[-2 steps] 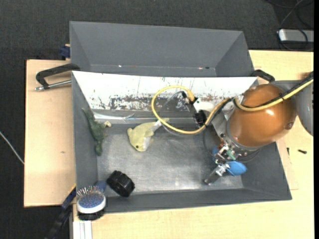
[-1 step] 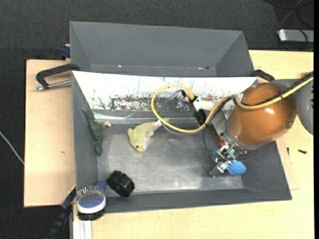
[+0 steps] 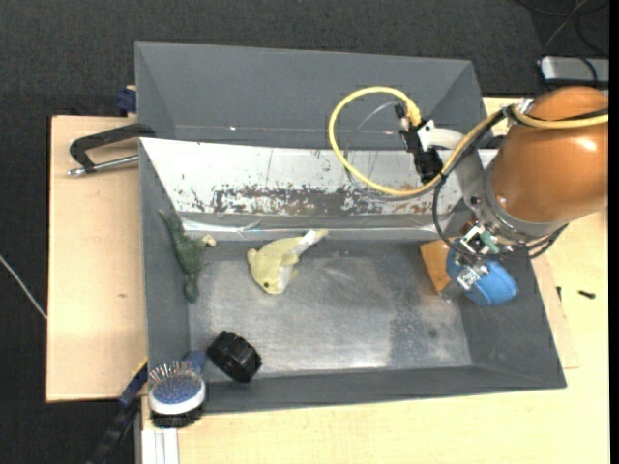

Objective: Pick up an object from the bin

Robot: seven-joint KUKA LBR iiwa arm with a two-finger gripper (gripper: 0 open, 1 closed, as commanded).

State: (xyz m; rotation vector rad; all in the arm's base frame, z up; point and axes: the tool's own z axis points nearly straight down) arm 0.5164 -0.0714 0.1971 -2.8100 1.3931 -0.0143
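Camera view from above. The end effector (image 3: 473, 259) is seen low at the right side of the bin (image 3: 319, 332), beneath the arm's orange cover (image 3: 551, 167) and the looped yellow cable (image 3: 377, 143). Whether it is spread or pressed together cannot be told, as it is hidden by the wrist. A blue rounded object (image 3: 491, 286) is seen directly at the end effector, against the right sloping wall, with an orange block (image 3: 436, 265) just beside it on the left. These two are judged the likeliest candidates for the pick, but a hold on either cannot be confirmed.

Well apart from them, a pale yellow soft toy (image 3: 277, 262) is shown near the middle of the back wall, a green toy lizard (image 3: 185, 250) along the left wall, a black cap (image 3: 234, 356) at the front left, and a round hairbrush (image 3: 176, 391) on the front left rim.

Risks, as judged: the rounded object could be squeezed out sideways or rolled along the slope if it is pinched off-centre. The orange block could be nudged or caught alongside, since the two are so close. The wall could be struck because the space beside it is so tight.
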